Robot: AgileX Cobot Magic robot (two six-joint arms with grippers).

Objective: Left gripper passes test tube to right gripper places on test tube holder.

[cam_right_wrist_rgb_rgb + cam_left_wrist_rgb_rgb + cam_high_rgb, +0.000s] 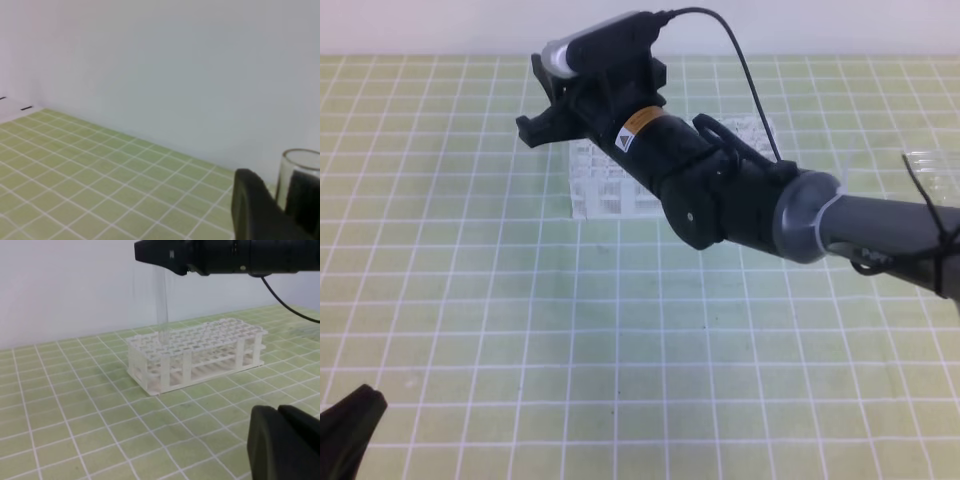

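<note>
My right gripper (pixel 536 102) reaches in from the right and hovers over the left end of the white test tube holder (pixel 605 185). In the left wrist view the right gripper (pixel 161 262) is shut on the clear test tube (pixel 161 305). The tube hangs upright with its lower end at the top grid of the holder (pixel 200 352), near its left end. The right wrist view shows the tube's open rim (pixel 300 167) between dark fingers (pixel 250 207). Only a black tip of my left gripper (pixel 350 422) shows at the bottom left, away from the holder. I cannot tell how its jaws stand.
The green gridded mat (pixel 570 330) covers the table, with a pale wall behind. A clear plastic object (pixel 932 165) lies at the right edge, behind the right arm (pixel 880 225). A black cable (pixel 745 60) loops above that arm.
</note>
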